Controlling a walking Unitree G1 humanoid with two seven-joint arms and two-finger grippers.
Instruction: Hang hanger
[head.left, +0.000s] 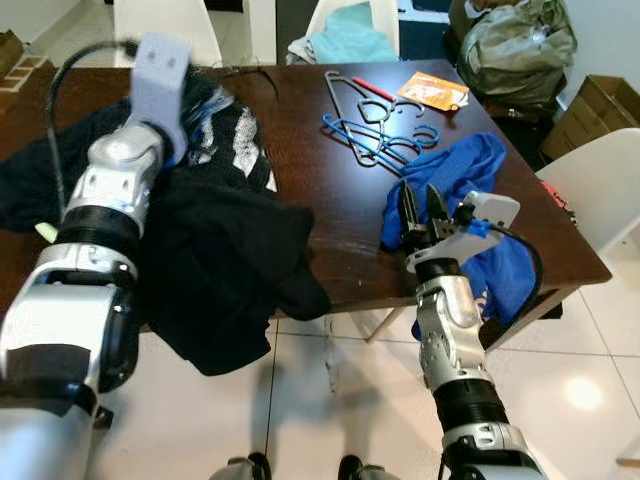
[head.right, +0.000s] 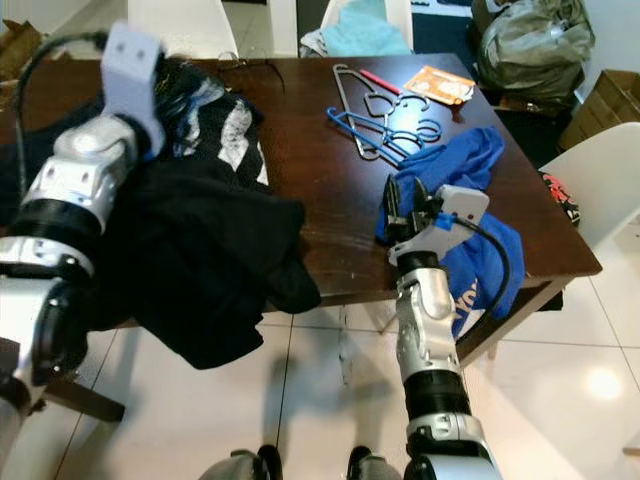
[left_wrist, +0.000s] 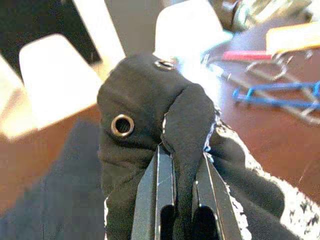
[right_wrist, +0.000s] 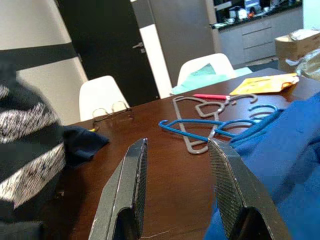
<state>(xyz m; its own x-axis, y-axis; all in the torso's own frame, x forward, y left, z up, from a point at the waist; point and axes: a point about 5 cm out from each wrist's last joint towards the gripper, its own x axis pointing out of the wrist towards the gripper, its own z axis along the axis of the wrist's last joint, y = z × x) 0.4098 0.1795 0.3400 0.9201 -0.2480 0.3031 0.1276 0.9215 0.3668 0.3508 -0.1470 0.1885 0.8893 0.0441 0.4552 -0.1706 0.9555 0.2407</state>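
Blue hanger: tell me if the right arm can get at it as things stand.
Probably yes. The right gripper is open and empty, pointing across the table toward the blue hanger. Bare tabletop lies between them; the blue cloth sits just beside the path, and over the hanger's near end.

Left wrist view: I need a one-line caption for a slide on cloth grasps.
Left pincer pinches a fold of black garment with metal eyelets; hangers lie beyond on the table.
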